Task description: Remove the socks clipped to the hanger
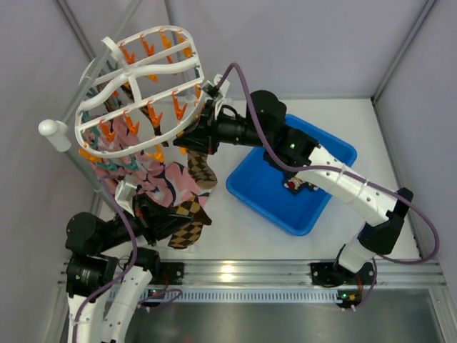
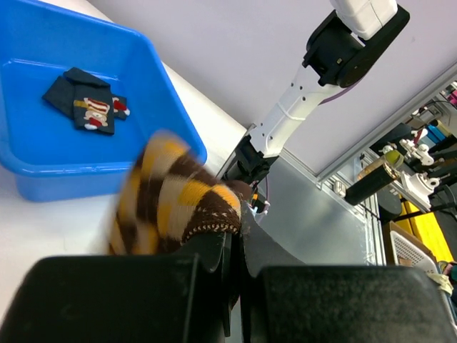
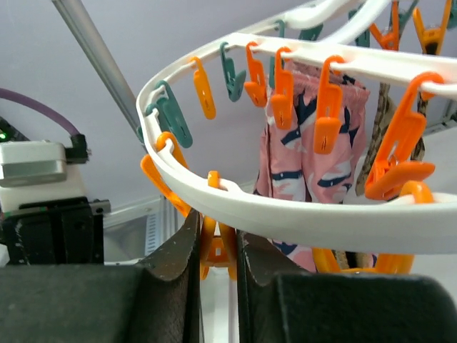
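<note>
Grey walls behind. Our left gripper (image 2: 235,246) clamps a checkered sock (image 2: 178,196) (for tugging). Our right gripper (image 3: 216,230) pinches an orange clip (image 3: 213,251), likely to open it.

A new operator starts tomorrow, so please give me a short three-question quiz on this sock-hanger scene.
1. True or false: the left claw is shut on a checkered sock.
2. What does the right claw pinch? A) an orange clip B) a towel C) nothing
3. Fill in: a folded dark sock lies in the blue ____.
Key: 1 true; 2 A; 3 bin.
</note>
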You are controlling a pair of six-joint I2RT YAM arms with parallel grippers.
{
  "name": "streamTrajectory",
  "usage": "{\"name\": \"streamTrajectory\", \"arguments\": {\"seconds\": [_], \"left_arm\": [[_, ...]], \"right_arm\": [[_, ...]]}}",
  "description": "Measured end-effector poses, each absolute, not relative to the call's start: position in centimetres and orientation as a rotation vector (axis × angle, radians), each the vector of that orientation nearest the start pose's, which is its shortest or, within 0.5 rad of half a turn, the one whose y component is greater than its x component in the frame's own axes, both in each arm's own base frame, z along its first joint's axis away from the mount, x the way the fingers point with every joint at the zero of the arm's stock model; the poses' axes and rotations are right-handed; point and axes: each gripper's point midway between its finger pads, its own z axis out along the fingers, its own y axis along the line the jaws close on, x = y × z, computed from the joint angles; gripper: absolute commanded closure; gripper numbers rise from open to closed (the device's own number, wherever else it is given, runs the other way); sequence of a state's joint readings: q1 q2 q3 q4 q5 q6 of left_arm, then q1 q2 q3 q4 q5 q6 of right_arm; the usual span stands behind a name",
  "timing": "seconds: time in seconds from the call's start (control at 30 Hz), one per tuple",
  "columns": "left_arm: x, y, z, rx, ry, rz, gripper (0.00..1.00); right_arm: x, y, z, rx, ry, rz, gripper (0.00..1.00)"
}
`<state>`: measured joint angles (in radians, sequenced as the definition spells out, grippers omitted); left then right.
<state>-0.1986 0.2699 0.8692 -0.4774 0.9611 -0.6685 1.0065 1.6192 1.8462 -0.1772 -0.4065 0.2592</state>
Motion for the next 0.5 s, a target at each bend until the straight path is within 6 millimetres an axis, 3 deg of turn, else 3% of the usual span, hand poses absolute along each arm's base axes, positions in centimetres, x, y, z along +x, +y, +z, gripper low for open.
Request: {"name": "streamTrajectory", "arguments": {"seconds": [0.03,0.07,0.13,0.17,0.23,0.37,0.5], "left_arm": [[5.7,-17.3,35.8,0.49,1.595,-1.363,1.0],[5.6,-17.3,35.7,0.489,1.594,-1.362,1.0],[5.5,-17.3,35.6,0.491,1.59,-1.361,1.0],[5.5,-17.3,35.6,0.492,1.589,-1.361,1.0],[5.5,-17.3,35.6,0.492,1.588,-1.36,1.0],[5.7,-17.2,35.7,0.479,1.589,-1.352,1.0],[6.2,-17.1,35.7,0.446,1.59,-1.338,1.0]], "right_arm": [[19.7,45.6,45.9,-0.919,1.403,1.287,1.0],[19.8,45.5,45.4,-0.91,1.416,1.28,0.86],[20.1,45.1,44.6,-0.885,1.442,1.262,0.34],[20.2,44.9,44.3,-0.87,1.46,1.258,0.2],[20.4,44.1,43.3,-0.843,1.491,1.225,0.03],[19.5,41.1,40.9,-0.802,1.555,1.191,0.01],[16.8,37.8,39.1,-0.788,1.581,1.236,0.01]]}}
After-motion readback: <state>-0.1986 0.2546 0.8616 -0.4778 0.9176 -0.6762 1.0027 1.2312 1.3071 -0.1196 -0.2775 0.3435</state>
